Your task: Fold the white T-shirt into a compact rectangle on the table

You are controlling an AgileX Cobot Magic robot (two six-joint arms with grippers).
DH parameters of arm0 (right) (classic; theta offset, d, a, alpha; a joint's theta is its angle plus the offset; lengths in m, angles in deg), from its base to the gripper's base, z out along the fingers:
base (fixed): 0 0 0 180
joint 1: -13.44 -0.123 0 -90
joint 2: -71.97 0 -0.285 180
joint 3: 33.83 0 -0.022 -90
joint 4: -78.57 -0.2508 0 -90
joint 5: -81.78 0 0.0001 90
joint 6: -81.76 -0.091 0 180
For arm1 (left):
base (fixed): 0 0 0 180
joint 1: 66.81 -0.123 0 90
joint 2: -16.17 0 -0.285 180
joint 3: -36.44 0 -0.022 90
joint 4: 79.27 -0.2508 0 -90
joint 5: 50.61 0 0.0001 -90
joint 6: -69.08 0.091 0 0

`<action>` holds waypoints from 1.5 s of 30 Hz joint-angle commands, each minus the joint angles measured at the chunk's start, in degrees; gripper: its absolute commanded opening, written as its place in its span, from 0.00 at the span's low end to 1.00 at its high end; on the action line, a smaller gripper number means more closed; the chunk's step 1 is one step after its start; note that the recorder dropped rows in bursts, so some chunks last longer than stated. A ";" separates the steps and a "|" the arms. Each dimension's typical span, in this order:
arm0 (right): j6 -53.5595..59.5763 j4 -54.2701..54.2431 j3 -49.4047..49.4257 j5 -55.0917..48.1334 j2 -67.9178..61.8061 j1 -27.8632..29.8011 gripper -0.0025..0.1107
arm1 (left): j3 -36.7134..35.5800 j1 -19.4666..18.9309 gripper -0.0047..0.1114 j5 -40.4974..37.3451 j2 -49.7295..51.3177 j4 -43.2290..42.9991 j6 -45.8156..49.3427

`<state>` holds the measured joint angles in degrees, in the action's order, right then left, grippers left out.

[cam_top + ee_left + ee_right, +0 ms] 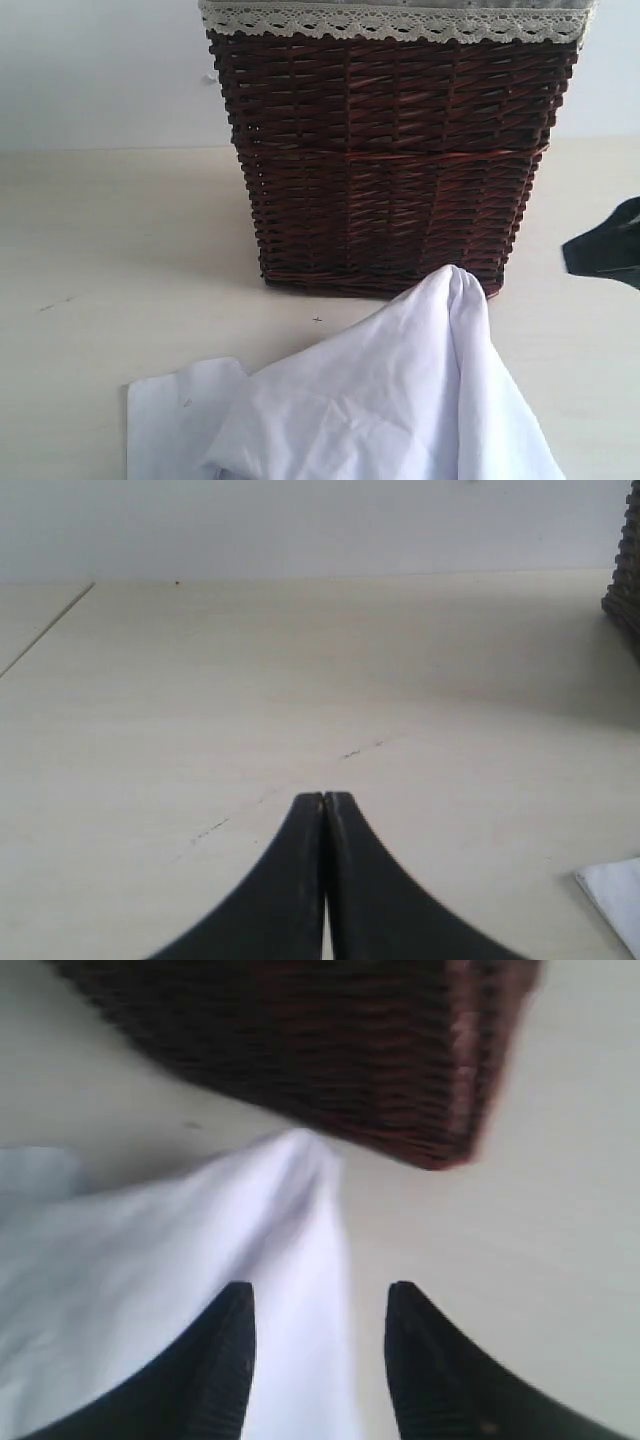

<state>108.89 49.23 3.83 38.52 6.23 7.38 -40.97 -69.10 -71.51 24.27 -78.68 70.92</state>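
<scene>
The white T-shirt (390,400) lies crumpled on the table (120,260), one peak of cloth leaning against the basket's front corner; its lettering and tag are hidden. My right gripper (320,1300) is open, hovering to the right of the shirt's ridge (290,1230), with nothing between its fingers. In the exterior view only a dark part of it shows at the right edge (605,248). My left gripper (325,800) is shut and empty above bare table (250,680), with a corner of the shirt (615,890) off to one side.
A dark wicker basket (390,160) with white lace trim (390,22) stands at the back centre, touching the shirt. It also shows in the right wrist view (330,1050). A white wall (100,70) lies behind. A table seam (45,630) runs near the left gripper.
</scene>
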 commanded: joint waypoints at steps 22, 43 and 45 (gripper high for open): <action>-48.47 59.56 -14.39 -3.27 -30.10 -75.77 0.45 | 0.19 0.24 0.04 1.02 -0.32 0.01 -0.37; -55.97 71.03 -16.82 -24.29 -44.32 -77.27 0.02 | 0.19 0.24 0.04 1.02 -0.32 0.01 -0.37; -55.86 71.13 -16.82 -25.69 -42.30 -77.27 0.02 | 0.19 0.24 0.04 1.02 -0.32 0.01 -0.37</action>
<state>53.39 118.99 -12.72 16.30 -38.69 -69.86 -40.97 -69.10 -71.51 24.27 -78.68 70.92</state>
